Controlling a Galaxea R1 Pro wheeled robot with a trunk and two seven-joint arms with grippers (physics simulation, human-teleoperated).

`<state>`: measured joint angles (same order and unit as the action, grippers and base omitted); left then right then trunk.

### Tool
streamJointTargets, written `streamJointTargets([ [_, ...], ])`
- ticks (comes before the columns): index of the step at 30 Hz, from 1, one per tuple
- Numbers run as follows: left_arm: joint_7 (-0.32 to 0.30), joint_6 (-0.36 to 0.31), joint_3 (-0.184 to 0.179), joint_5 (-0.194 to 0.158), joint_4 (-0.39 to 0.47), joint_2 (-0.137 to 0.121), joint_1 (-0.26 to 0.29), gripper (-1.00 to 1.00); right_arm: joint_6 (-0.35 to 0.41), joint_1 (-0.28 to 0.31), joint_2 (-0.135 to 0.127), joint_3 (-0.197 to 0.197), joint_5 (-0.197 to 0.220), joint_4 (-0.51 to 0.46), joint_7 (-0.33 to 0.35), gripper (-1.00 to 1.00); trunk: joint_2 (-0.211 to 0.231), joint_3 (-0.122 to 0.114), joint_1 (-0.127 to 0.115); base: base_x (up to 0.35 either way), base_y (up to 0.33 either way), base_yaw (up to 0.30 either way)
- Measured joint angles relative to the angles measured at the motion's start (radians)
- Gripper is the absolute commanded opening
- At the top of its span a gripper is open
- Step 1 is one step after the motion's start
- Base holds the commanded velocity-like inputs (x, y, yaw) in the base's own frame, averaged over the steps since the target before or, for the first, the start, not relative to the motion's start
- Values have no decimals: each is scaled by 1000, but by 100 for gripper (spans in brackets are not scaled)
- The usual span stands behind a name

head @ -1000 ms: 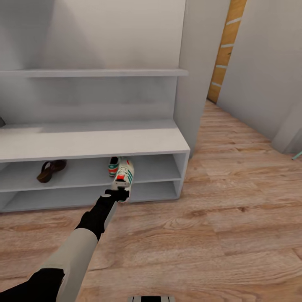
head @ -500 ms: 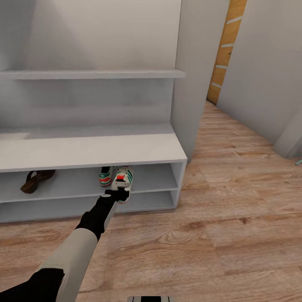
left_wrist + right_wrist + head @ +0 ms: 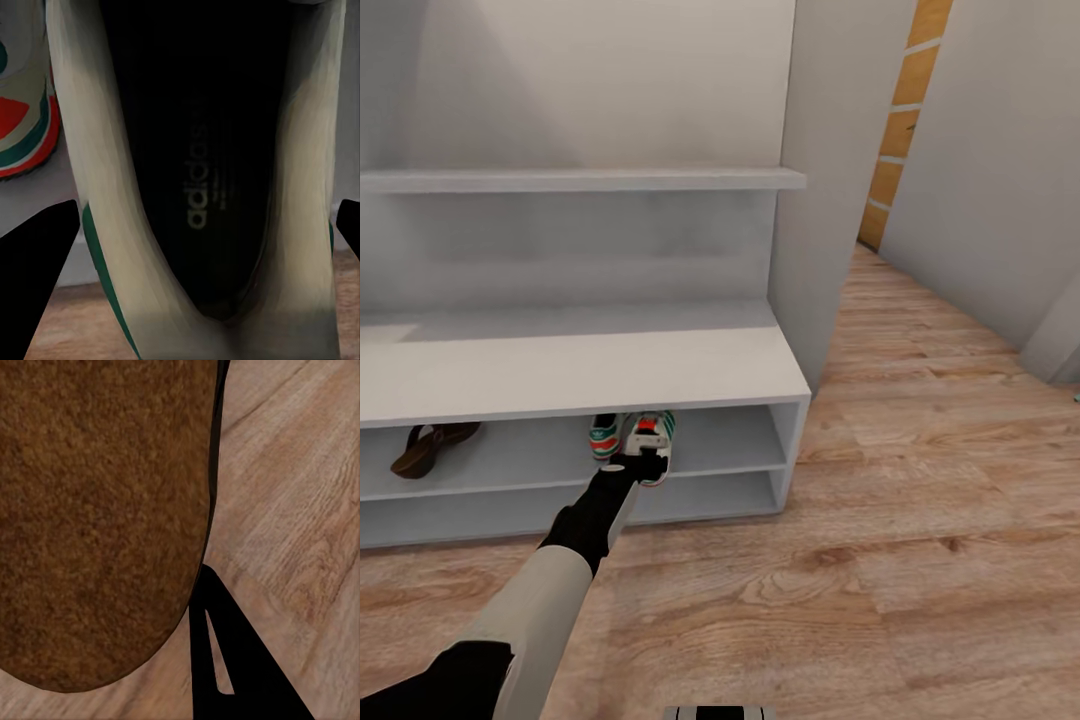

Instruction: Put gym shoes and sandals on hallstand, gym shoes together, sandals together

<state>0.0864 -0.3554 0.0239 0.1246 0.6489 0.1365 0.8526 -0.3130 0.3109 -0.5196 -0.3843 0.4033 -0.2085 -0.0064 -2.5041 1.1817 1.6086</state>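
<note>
The pale grey hallstand fills the left of the head view. On its upper open shelf one gym shoe stands, and right beside it is the second gym shoe, heel at the shelf's front edge. My left gripper is shut on that second shoe's heel; the left wrist view looks into its black lining, with a dark finger on either side and the first shoe alongside. One sandal lies further left on the same shelf. My right gripper is shut on the other sandal, above the corridor floor; one finger shows.
The hallstand's tall side panel stands just right of the shelves. Wood plank floor stretches in front and to the right, bounded by a grey wall. An orange slatted panel shows down the corridor. The lower shelf holds nothing.
The head view has shifted towards the rack. My left gripper has pushed the held gym shoe deeper onto the shelf, closer beside the other gym shoe.
</note>
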Motion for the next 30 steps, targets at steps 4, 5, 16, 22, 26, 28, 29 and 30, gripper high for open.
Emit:
streamJointTargets([
  [4, 1, 0, 1, -1, -1, -1, -1, -100, 0, 0, 0, 0, 0, 0, 0, -100, 0, 0, 0, 27, 0, 0],
  [5, 1, 1, 1, -2, -2, -1, -2, -100, 0, 0, 0, 0, 0, 0, 0, -100, 0, 0, 0, 8, 0, 0],
  [16, 1, 10, 2, 0, -8, -5, -30, -100, 0, 0, 1, 0, 0, 0, 0, -100, 0, 0, 0, 1, 0, 0],
  [22, 1, 9, 3, -1, -12, -8, -31, -100, 0, 0, 2, 0, 0, 0, 0, -100, 0, 0, 0, 42, 0, 0],
  [26, 2, 9, 6, -2, -20, -10, -32, -100, 0, 0, 2, 0, 0, 0, 1, -100, 0, 0, 0, 191, 23, 0],
  [28, 2, 9, 6, -2, -22, -11, -32, -100, 0, 0, 2, 0, 0, 1, 0, -100, 0, 0, 0, 264, 69, 0],
  [29, 2, 9, 6, -2, -22, -11, -32, -100, 0, 0, 2, 0, 0, 1, 0, -100, 0, 0, 0, 227, 49, 0],
  [30, 2, 9, 6, -2, -23, -11, -32, -100, 0, 0, 2, 0, 0, 1, 0, -100, 0, 0, 0, 165, 31, 0],
])
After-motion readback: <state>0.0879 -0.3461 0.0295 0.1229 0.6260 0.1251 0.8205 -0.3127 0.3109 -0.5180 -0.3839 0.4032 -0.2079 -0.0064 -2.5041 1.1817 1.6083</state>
